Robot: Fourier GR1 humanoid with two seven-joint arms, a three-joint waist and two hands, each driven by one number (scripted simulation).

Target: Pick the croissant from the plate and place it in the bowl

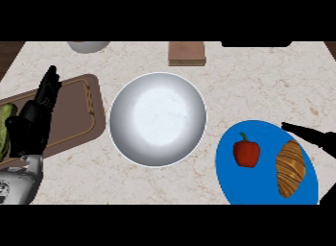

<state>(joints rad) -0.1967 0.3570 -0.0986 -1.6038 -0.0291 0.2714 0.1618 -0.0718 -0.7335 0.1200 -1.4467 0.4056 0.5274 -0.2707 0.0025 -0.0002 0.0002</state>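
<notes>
The croissant (291,169) lies on the right half of the blue plate (231,185), its long axis running up and down the view, roughly parallel to the plate's right rim. A red bell pepper (246,151) sits just beside it on the plate's left half. The right hand (325,140) is by far the nearer one: it hangs at the plate's upper right edge, fingers straight and spread from the thumb, holding nothing, so the pastry lies just down and to its left. The white bowl (158,119) sits left of the plate. The left hand (33,117) rests open, fingers up, over the cutting board (77,106) beyond the bowl, beside a cucumber (2,132).
</notes>
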